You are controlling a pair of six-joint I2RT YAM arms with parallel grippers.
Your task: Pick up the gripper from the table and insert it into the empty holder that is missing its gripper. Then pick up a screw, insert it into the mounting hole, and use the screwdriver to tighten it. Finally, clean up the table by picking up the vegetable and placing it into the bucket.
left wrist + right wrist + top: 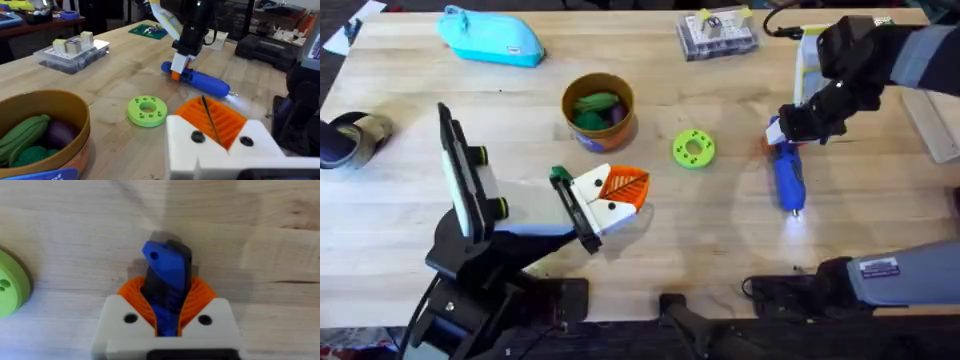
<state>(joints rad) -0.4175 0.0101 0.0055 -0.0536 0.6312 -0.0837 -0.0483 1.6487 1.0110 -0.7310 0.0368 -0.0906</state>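
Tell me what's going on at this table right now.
The right gripper is closed on the blue screwdriver, which lies on the table with its tip lit. The left arm reaches toward the middle, its white and orange gripper closed above the table. The yellow bucket already has vegetables in it, and a green disc lies between the bucket and the screwdriver.

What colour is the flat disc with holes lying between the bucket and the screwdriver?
The disc is bright green, clearest in the left wrist view.
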